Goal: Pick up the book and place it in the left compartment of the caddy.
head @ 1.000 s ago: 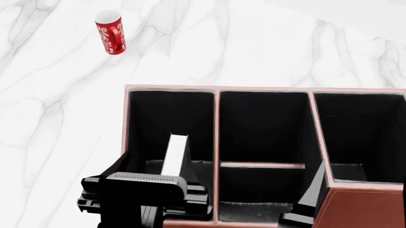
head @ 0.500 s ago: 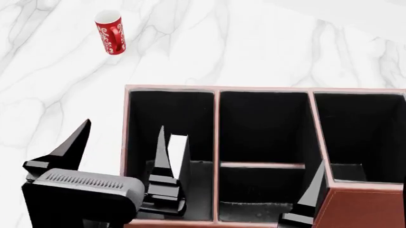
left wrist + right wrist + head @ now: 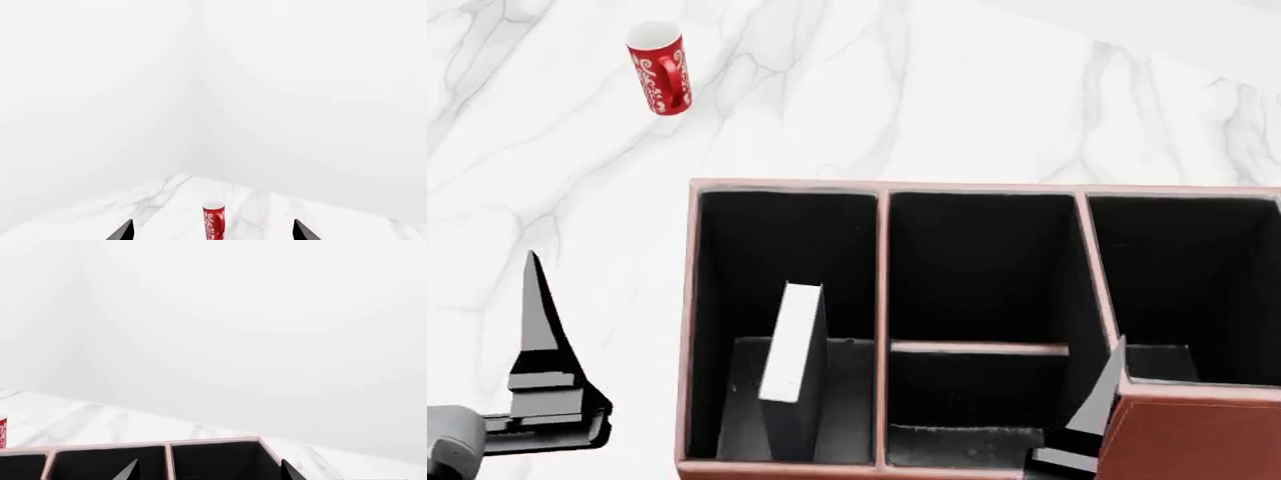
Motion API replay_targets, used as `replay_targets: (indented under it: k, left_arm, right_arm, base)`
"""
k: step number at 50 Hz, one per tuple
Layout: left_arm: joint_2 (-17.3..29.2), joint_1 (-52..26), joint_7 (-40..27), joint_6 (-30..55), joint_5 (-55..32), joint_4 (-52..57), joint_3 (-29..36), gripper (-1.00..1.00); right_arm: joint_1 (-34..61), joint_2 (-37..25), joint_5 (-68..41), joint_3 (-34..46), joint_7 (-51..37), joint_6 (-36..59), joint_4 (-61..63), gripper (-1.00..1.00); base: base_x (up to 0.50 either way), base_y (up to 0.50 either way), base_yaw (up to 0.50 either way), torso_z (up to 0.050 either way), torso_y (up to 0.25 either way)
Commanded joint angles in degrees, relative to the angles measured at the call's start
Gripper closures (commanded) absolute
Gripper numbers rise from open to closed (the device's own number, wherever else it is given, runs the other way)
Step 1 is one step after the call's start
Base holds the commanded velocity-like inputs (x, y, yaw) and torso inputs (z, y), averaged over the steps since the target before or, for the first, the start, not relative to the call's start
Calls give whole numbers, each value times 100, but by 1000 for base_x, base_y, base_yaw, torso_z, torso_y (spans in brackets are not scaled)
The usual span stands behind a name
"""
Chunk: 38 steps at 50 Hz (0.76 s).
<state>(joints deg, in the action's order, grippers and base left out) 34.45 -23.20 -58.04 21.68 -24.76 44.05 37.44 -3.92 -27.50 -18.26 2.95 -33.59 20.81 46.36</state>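
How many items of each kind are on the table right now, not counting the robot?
Mug: 1, red, standing on the marble away from the box.
Book: 1, black with white pages, leaning inside the left compartment.
Caddy: 1, brown, three bays.
Total: 3.

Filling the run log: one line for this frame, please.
book: standing in left compartment of caddy | left gripper: open, outside caddy | right gripper: open | mug: on table

White veined marble table (image 3: 988,90) — smooth; leather-look caddy (image 3: 1188,440), matt black lining; glossy red mug (image 3: 661,68).
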Motion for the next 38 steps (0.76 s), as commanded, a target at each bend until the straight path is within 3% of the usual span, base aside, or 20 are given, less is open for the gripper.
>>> replay_targets:
  k: [1, 23, 38]
  left_arm:
    - [691, 371, -429, -167, -189, 272, -810, -100]
    - [1586, 1630, -920, -1178, -793, -116, -2573, -100]
    - [1900, 2632, -1166, -1729, -1104, -173, -3645, -100]
  right_arm:
    - [-100, -68, 6, -238, -205, 171, 134, -100]
    - [-832, -234, -276, -1344, -464, 116, 505, -100]
    - [-1339, -203, -443, -2010, -482, -145, 576, -100]
  base:
    - [0, 0, 0, 0, 0]
    - [0, 0, 0, 0, 0]
    - [0, 0, 0, 0, 0]
